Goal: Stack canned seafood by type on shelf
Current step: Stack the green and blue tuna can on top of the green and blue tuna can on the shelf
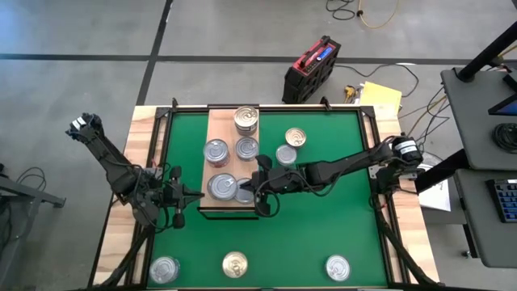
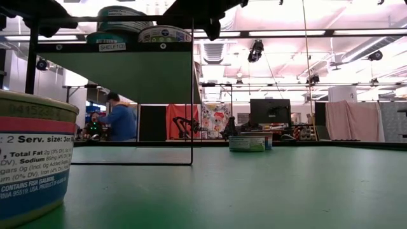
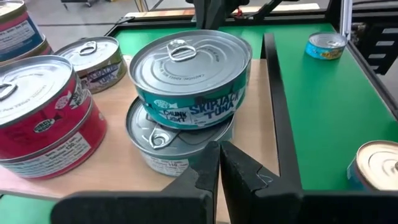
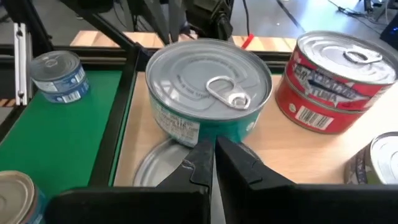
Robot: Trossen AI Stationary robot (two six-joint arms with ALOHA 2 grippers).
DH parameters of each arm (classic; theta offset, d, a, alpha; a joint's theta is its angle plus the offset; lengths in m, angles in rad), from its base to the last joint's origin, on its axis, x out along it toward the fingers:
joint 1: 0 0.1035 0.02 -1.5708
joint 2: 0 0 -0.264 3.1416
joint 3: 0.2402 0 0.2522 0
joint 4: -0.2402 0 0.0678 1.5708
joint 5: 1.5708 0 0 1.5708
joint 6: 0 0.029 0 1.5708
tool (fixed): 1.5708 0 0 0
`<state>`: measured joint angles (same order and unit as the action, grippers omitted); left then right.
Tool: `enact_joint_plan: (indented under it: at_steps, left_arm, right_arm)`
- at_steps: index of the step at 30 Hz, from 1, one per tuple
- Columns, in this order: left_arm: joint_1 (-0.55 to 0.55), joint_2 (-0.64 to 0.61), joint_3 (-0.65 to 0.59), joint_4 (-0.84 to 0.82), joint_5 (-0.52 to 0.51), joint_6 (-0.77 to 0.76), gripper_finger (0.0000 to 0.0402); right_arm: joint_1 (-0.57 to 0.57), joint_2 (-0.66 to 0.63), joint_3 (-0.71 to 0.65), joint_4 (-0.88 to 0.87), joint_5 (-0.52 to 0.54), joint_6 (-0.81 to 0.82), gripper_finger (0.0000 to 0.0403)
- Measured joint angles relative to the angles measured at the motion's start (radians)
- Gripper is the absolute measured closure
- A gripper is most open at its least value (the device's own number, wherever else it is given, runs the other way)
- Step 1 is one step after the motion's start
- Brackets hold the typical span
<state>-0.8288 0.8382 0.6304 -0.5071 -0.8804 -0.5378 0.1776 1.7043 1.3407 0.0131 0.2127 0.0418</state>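
Observation:
The shelf (image 1: 212,129) is a light wooden board raised on a black frame above the green mat. It bears a stack of red-labelled tins (image 3: 43,118), other tins (image 1: 245,120), and a teal tuna tin (image 3: 189,74) that sits off-centre on a lower silver tin (image 3: 163,146). My left gripper (image 3: 219,155) is shut, its tips close before the lower tin's side. From the opposite side my right gripper (image 4: 214,152) is shut too, its tips at the foot of the teal tin (image 4: 208,93), over the lower tin's lid (image 4: 155,169). Loose tins (image 1: 296,138) lie on the mat. My left gripper's shut tips stand level at the lower tin's side wall (image 3: 186,163); I cannot tell whether they touch it. My right gripper's shut tips stand at the bottom of the teal tin's side wall (image 4: 205,132), slanting slightly down; I cannot tell whether they touch it.
Three tins (image 1: 164,269), (image 1: 234,263), (image 1: 338,267) stand along the mat's near edge, one of them large in the low view (image 2: 32,159). A black frame rail (image 3: 280,124) runs along the shelf's edge. Open green mat lies to the right (image 1: 339,202).

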Motion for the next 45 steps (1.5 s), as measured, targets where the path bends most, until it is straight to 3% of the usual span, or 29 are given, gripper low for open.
enact_joint_plan:
  at_steps: [45]
  left_arm:
    - [0.000,0.008,-0.005,-0.018,-0.002,-0.023,0.0402]
  right_arm:
    - [-0.018,0.043,0.000,0.069,0.004,-0.028,0.0394]
